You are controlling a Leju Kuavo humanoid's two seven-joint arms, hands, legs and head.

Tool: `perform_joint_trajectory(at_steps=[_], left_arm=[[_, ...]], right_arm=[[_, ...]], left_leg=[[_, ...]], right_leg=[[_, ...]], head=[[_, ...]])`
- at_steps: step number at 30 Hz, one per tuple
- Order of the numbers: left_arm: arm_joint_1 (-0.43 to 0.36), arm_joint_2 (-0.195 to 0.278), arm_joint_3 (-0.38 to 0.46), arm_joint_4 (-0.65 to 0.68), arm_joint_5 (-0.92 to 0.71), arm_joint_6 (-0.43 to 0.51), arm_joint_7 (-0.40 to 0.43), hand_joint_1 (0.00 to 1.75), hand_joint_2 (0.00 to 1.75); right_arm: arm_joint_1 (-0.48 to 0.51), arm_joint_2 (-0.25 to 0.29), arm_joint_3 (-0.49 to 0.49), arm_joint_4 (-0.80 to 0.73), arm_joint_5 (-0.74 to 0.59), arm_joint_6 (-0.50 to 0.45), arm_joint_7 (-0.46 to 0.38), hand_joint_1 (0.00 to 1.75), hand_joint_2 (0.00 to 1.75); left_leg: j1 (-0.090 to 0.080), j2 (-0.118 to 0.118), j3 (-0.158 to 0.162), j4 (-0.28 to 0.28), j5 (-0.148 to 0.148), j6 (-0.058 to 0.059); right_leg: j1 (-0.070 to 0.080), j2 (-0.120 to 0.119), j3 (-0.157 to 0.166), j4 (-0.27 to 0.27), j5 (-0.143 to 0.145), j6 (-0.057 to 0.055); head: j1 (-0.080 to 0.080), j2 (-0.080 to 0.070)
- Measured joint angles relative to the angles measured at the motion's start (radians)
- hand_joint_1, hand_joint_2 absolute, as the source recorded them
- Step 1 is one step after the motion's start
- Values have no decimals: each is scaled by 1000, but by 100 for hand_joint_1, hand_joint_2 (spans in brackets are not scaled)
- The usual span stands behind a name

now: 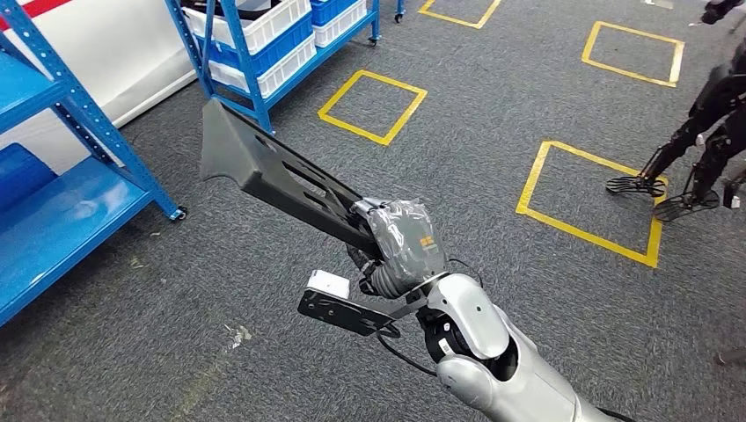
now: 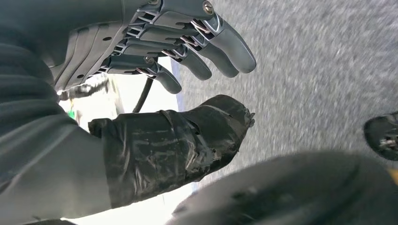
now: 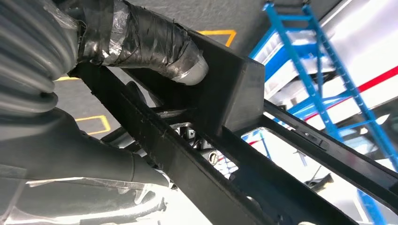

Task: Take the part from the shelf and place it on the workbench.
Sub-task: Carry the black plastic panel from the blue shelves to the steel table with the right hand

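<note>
Open grey carpet (image 1: 493, 114) lay ahead; the right hand (image 1: 400, 242) clutched the long part (image 1: 273, 171), pointing toward the blue shelf (image 1: 79, 176); the left hand (image 2: 155, 51) hung spread, holding nothing.

The left robot hand (image 2: 155, 84) hangs empty, fingers (image 2: 220, 51) spread above grey carpet (image 2: 319, 61).

Readable text: none found in any of my views.
Back of my right hand (image 1: 406, 239): small orange square marking (image 1: 426, 241), no characters legible.
Floor (image 1: 475, 114): yellow taped square outlines (image 1: 373, 106), no lettering.
White wall panel (image 1: 97, 44): red stripe (image 1: 35, 7), no wording.
White crates (image 1: 264, 35) on blue shelving (image 1: 230, 54): no labels legible.
</note>
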Motion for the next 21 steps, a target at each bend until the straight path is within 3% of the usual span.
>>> perform_joint_trajectory(at_steps=[2, 4, 5, 7, 9, 11, 12, 13, 15, 17, 18, 19, 20, 21], left_arm=[[-1, 0, 0, 0, 1, 0, 0, 0, 175], [-3, 0, 0, 0, 2, 0, 0, 0, 175], [-5, 0, 0, 0, 3, 0, 0, 0, 175], [-4, 0, 0, 0, 4, 0, 0, 0, 175], [-3, 0, 0, 0, 5, 0, 0, 0, 175], [-2, 0, 0, 0, 5, 0, 0, 0, 175], [-2, 0, 0, 0, 5, 0, 0, 0, 175], [-2, 0, 0, 0, 5, 0, 0, 0, 175], [-3, -1, 1, 0, 6, 0, 0, 0, 175], [-3, -1, 3, 0, 5, 0, 0, 0, 175], [-3, -2, 4, 0, 4, 1, 0, 0, 175], [-3, -2, 4, 0, 3, 2, 0, 0, 175], [-4, -3, 4, 0, 3, 4, -1, 0, 175], [-4, -4, 5, 0, 4, 6, -2, 0, 175]], right_arm=[[0, 0, 0, -1, 0, 1, 0, 175, 175], [1, 0, 0, -2, 1, 2, 0, 175, 175], [2, -1, 0, -3, 1, 3, 0, 175, 175], [1, -2, 0, -2, 1, 3, 0, 175, 175], [1, -2, 0, -2, 1, 2, 0, 175, 175], [5, -4, 0, -1, 1, 2, 0, 175, 175], [8, -4, 0, -1, 1, 2, 0, 175, 175], [9, -5, 0, -1, 1, 2, 0, 175, 175], [10, -6, 0, -3, 1, 2, 1, 175, 175], [11, -7, 0, -10, 3, 8, 7, 175, 175], [14, -10, 0, -16, 5, 15, 11, 175, 175], [19, -15, 0, -26, 6, 24, 15, 175, 175], [26, -23, 0, -39, 7, 35, 18, 175, 175], [33, -32, 0, -54, 7, 45, 21, 175, 175]], left_leg=[[1, -34, 27, -62, 13, 4], [0, -24, 29, -69, 16, 12], [0, -12, 31, -74, 21, 19], [1, 13, 34, -87, 31, 33], [-2, 37, 33, -90, 34, 40], [-4, 62, 31, -90, 33, 41], [-4, 75, 31, -89, 32, 41], [-4, 87, 32, -89, 30, 39], [-6, 107, 36, -88, 25, 33], [-11, 125, 40, -87, 20, 24], [-12, 135, 42, -87, 19, 19], [-13, 146, 45, -88, 17, 14], [-11, 148, 47, -86, 11, 9], [-9, 135, 44, -74, -1, 5]], right_leg=[[-3, 22, -12, 7, 3, 11], [-7, 43, -21, 4, 11, 25], [-7, 40, -25, 6, 10, 30], [-5, -5, -51, 54, -22, 40], [-9, -59, -106, 174, -84, 50], [-14, -72, -146, 265, -113, 58], [-16, -75, -142, 261, -102, 60], [-17, -81, -118, 218, -77, 61], [-11, -123, -41, 80, -23, 55], [2, -158, 4, -3, -5, 42], [8, -159, 6, -11, -9, 37], [9, -146, 5, -13, -7, 32], [7, -135, 7, -17, -5, 27], [4, -123, 10, -21, -3, 21]], head=[[0, 0], [0, 0], [0, 0], [7, 0], [14, 0], [14, 0], [15, 0], [14, 0], [15, 0], [14, 0], [13, 0], [12, 0], [13, 0], [12, 0]])
